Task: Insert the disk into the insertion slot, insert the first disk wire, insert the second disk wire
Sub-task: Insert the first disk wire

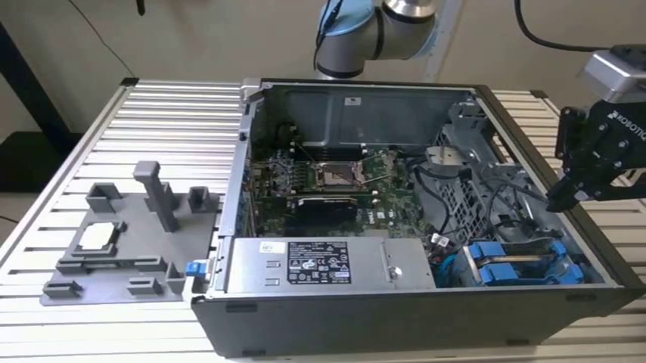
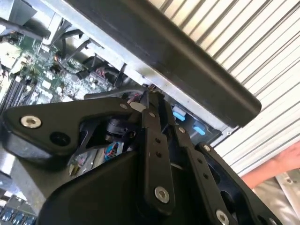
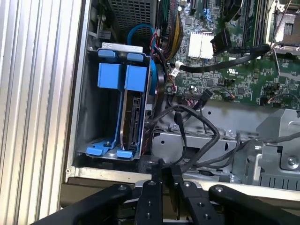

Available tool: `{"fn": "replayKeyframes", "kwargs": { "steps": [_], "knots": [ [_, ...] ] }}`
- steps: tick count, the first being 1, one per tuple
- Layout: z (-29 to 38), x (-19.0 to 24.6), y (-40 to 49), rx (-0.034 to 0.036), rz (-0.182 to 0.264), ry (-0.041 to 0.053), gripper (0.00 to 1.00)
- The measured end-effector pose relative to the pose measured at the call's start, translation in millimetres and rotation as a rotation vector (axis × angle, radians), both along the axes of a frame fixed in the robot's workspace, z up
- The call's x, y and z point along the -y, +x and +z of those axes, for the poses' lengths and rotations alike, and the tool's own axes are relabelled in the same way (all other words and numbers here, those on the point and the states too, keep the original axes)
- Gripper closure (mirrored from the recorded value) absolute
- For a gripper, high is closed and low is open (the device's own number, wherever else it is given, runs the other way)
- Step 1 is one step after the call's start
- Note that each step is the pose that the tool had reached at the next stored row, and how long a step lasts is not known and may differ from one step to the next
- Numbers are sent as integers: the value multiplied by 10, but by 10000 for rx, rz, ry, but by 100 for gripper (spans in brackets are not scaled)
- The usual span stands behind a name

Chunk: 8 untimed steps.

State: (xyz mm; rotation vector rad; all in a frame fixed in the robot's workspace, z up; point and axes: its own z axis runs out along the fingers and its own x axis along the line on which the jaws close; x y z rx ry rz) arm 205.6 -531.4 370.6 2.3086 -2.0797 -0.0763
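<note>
The open computer case (image 1: 404, 318) lies on the ribbed table. Two blue caddies, only one of them holding a drive, stand side by side in the grey drive cage, the insertion slot (image 3: 86, 108), at the case's corner on the exterior view's right. The disk (image 3: 133, 117) (image 1: 488, 253) is seated there with its connector edge showing. My gripper (image 1: 558, 203) hangs over the case's wall on the exterior view's right, just beyond the cage. In both wrist views its fingers (image 3: 152, 187) (image 2: 151, 126) stand close together, with the end of a black wire (image 2: 112, 93) (image 3: 206, 140) at their tips.
Loose black cables (image 1: 510, 219) cross the case floor between the cage and the motherboard (image 1: 323, 178). The power supply (image 1: 313, 261) fills the near side. A grey fixture plate (image 1: 121, 242) lies on the table at the exterior view's left. A person's hand (image 2: 281, 164) shows beside the case.
</note>
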Motion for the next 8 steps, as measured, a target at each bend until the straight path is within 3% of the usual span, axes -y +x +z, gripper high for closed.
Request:
{"fn": "replayKeyframes", "kwargs": {
  "steps": [4, 8],
  "knots": [
    [0, 15, -183, 58, -1, 12, 81],
    [0, 25, -331, 178, -1, 40, 81]
  ]
}}
